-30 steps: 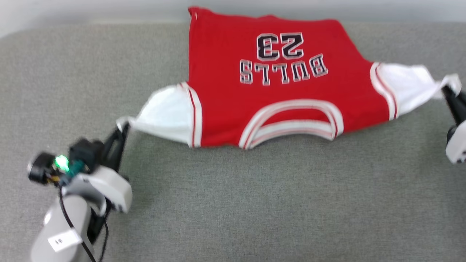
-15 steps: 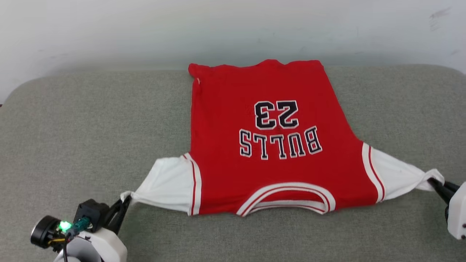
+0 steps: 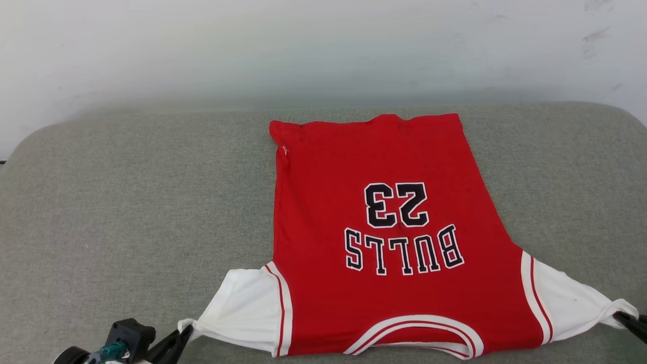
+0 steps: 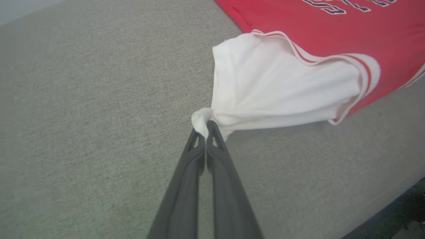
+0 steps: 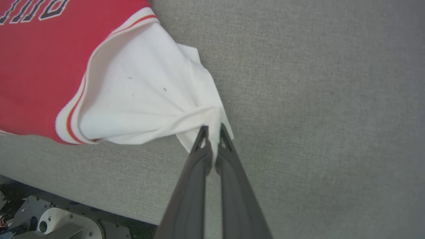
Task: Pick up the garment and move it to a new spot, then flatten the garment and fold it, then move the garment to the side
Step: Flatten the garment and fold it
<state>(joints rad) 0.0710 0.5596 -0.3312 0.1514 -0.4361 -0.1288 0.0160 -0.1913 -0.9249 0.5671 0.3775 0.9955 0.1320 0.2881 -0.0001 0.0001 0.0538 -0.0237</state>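
Left tool [image 4: 206,128] clamped on garment [image 3: 323,202] sleeve | right tool [image 5: 212,130] clamped on other sleeve | lettering [image 3: 404,250]: "BULLS 23", upside down

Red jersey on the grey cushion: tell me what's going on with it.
The robot has the garment pinched at both ends. The left gripper is shut on the tip of one white sleeve, and the right gripper on the tip of the other. The shirt lies spread chest-up on the grey cushion, sleeves pulled outward. It looks flattened but not yet folded.
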